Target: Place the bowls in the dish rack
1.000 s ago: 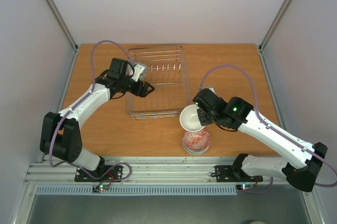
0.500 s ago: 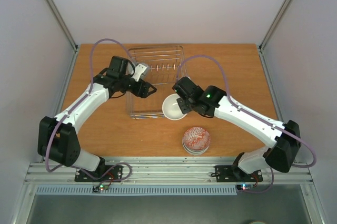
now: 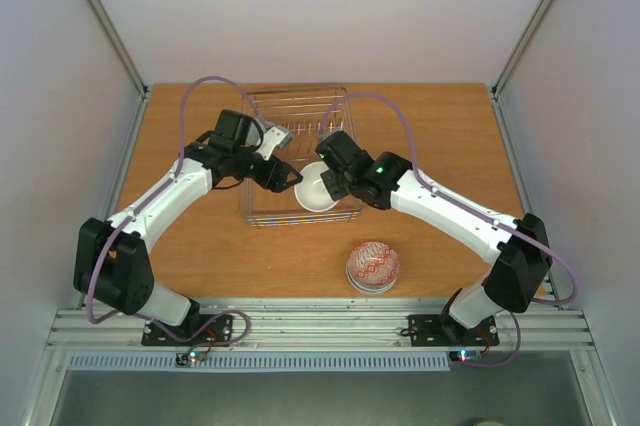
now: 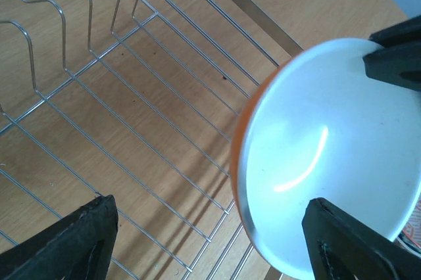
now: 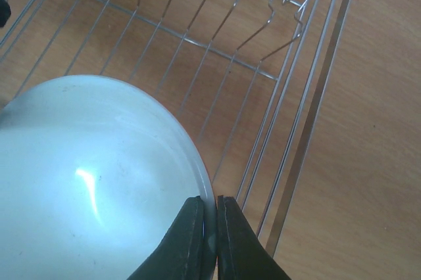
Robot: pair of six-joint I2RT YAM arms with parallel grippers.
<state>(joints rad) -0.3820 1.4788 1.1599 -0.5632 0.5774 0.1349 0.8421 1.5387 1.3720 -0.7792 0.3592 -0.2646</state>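
Right gripper (image 5: 209, 237) clamped on orange bowl (image 5: 99, 181) by thin rim, over dish rack (image 3: 300, 111) near-right corner: judged slip risk. Left gripper (image 3: 284, 176), fingers wide apart, just beside bowl: may collide.

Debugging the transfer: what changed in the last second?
The right pincer, shut on the orange bowl, carried it from above the stacked bowls left and away, to over the rack. The left pincer stayed open over the rack; stacked bowls unmoved.

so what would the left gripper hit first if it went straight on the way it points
Probably the round orange-backed white bowl in the right gripper, right ahead of the left gripper; depth unclear.
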